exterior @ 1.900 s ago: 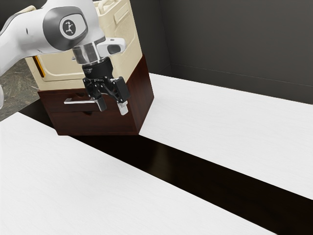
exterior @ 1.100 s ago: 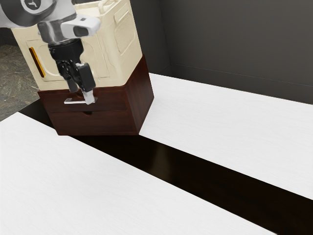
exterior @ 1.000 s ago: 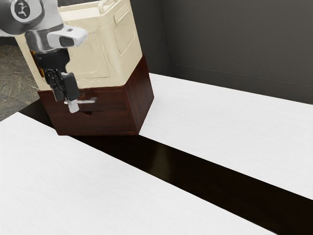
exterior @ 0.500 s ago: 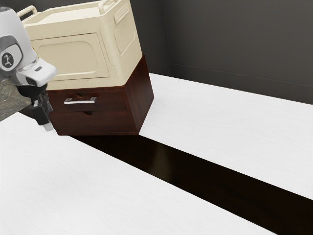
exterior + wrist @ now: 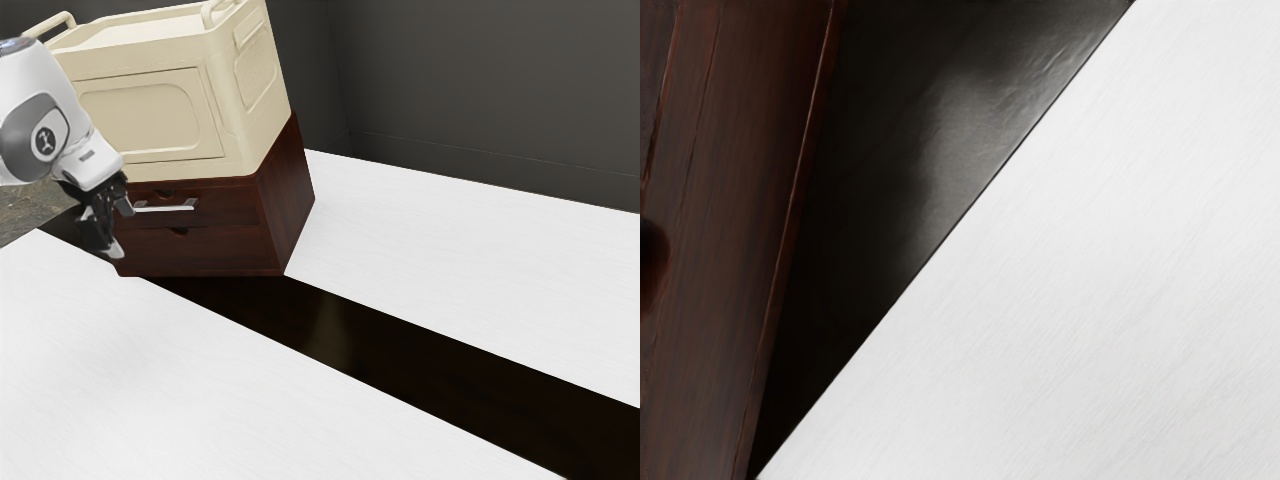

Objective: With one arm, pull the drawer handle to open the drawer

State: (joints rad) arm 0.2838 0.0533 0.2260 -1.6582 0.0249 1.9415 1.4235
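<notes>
Wears smooth, rounded white shell [image 5: 52, 82]; bears oval emblem [image 5: 45, 139] on grey patch [image 5: 18, 150]; ends in angular black gripper [image 5: 122, 230], tipped pale grey at lower finger.

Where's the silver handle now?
Toward the exterior view's left, the silver handle is on the upper drawer, below the cream crate, near the gripper.

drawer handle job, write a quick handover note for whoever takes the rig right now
Gripper: open, holding nothing, seen near the handle's end toward the exterior view's left.
Handle: silver bar on the upper drawer, not gripped.
Done: no opening visible; the drawer looks shut.
Left: line up on the handle, grip or hook it, pull the drawer open.
</notes>
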